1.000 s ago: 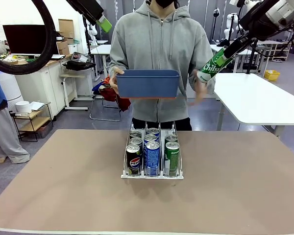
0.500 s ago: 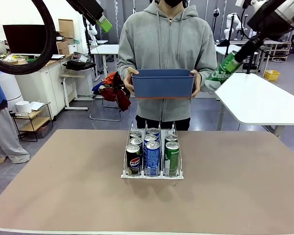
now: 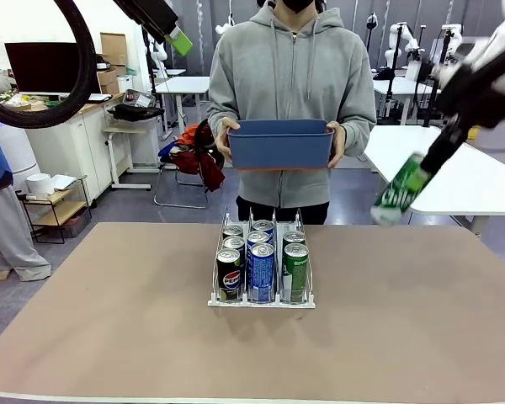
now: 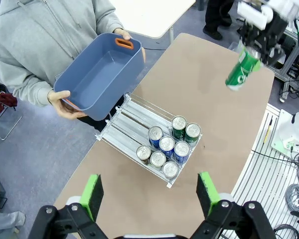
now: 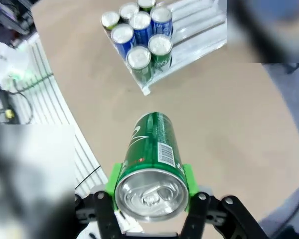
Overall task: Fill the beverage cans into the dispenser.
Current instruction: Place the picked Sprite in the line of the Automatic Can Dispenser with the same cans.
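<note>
The dispenser [image 3: 215, 296] stands mid-table with several beverage cans [image 3: 260, 268] at its front: black Pepsi on the left, blue in the middle, green on the right. My right gripper [image 3: 427, 167] hangs high above the table's right side, shut on a tilted green Chilsung Cider can [image 3: 399, 192]. In the right wrist view that can [image 5: 152, 159] sits between the green pads of the right gripper [image 5: 150, 188], silver top toward the camera, with the dispenser [image 5: 199, 42] far below. My left gripper [image 4: 149, 194] is open and bare, high over the dispenser [image 4: 120, 125]; the green can [image 4: 242, 69] shows off to one side.
A person in a grey hoodie stands at the far edge holding an empty blue bin [image 3: 279, 143] in both hands above the dispenser's back. The left gripper [image 3: 175, 35] is raised at the top left. Bare brown tabletop [image 3: 109, 320] lies on both sides of the rack.
My right arm has carried the green can down and to the right, away from the person's hand. The person has taken the bin in both hands and centred it.
</note>
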Tool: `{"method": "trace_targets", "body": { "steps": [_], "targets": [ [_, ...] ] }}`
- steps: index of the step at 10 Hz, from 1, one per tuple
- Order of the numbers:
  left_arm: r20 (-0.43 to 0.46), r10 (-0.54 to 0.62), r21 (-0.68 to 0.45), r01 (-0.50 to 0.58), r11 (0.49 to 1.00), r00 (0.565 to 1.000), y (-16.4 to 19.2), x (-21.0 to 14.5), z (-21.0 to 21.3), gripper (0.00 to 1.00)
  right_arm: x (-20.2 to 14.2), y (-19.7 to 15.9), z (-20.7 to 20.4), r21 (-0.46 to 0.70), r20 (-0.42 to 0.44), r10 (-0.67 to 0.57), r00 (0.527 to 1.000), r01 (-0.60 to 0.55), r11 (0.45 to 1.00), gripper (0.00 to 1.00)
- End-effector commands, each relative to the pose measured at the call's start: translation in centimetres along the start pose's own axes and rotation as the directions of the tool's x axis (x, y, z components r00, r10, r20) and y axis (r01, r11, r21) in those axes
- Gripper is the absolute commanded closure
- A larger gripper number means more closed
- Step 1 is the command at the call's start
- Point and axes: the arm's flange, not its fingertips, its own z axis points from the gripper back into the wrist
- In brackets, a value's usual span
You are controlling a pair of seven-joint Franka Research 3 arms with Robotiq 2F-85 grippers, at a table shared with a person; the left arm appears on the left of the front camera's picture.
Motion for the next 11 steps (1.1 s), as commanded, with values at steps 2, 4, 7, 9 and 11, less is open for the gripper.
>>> {"method": "trace_targets", "body": {
  "steps": [2,4,7,9,11],
  "targets": [
    [0.006,0.003,-0.013,-0.003,1.000,1.000,0.1,-0.3,0.0,0.00,-1.2,3.1,-5.0,-0.100,0.006,-0.026,1.000,0.026,0.995,0.42],
    [0.006,0.003,-0.013,-0.003,1.000,1.000,0.1,-0.3,0.0,0.00,-1.3,3.1,-6.0,-0.117,-0.011,0.023,1.000,-0.025,0.993,0.42],
    [0.006,0.003,-0.013,-0.003,1.000,1.000,0.1,-0.3,0.0,0.00,-1.6,2.8,-6.1,-0.053,-0.015,-0.010,1.000,0.010,0.999,0.42],
    [0.006,0.003,-0.013,-0.003,1.000,1.000,0.1,-0.3,0.0,0.00,-1.6,2.8,-6.1,-0.053,-0.015,-0.010,1.000,0.010,0.999,0.42],
    [0.006,0.003,-0.013,-0.003,1.000,1.000,0.1,-0.3,0.0,0.00,-1.5,3.5,-7.7,-0.087,-0.060,-0.014,0.998,0.008,0.996,0.42]
  ]
}}
